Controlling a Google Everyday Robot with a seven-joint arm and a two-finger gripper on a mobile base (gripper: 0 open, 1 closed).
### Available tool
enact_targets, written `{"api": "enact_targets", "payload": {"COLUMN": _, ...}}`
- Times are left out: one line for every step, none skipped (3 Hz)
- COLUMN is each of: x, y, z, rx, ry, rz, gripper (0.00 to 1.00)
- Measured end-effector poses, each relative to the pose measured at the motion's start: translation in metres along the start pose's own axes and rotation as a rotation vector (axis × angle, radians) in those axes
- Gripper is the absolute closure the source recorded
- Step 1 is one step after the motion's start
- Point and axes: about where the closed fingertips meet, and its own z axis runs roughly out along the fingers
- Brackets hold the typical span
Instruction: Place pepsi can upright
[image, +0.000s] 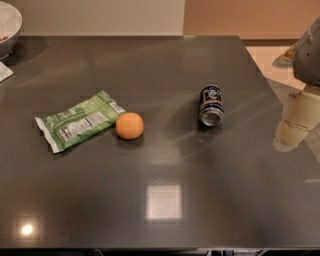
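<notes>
The pepsi can (211, 105) is dark blue with a silver end. It lies on its side on the dark grey table (165, 165), right of centre, with one silver end facing the front edge. My gripper (292, 125) is a pale, cream-coloured shape at the right edge of the view, below the grey arm (308, 50). It hangs over the table's right side, well to the right of the can and apart from it. Nothing shows in it.
An orange fruit (130, 125) sits left of centre, touching a green snack bag (79, 120) lying flat. A white bowl (8, 25) stands at the far left corner. The table's right edge runs diagonally past the gripper, with pale floor beyond.
</notes>
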Motion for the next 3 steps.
{"api": "enact_targets", "payload": {"x": 0.000, "y": -0.001, "z": -0.001, "rx": 0.002, "ry": 0.000, "rz": 0.000, "gripper": 0.00}}
{"api": "enact_targets", "payload": {"x": -0.006, "y": -0.024, "z": 0.013, "rx": -0.021, "ry": -0.014, "rz": 0.056, "gripper": 0.00}}
{"api": "enact_targets", "payload": {"x": -0.019, "y": -0.057, "z": 0.030, "rx": -0.038, "ry": -0.027, "rz": 0.133, "gripper": 0.00}}
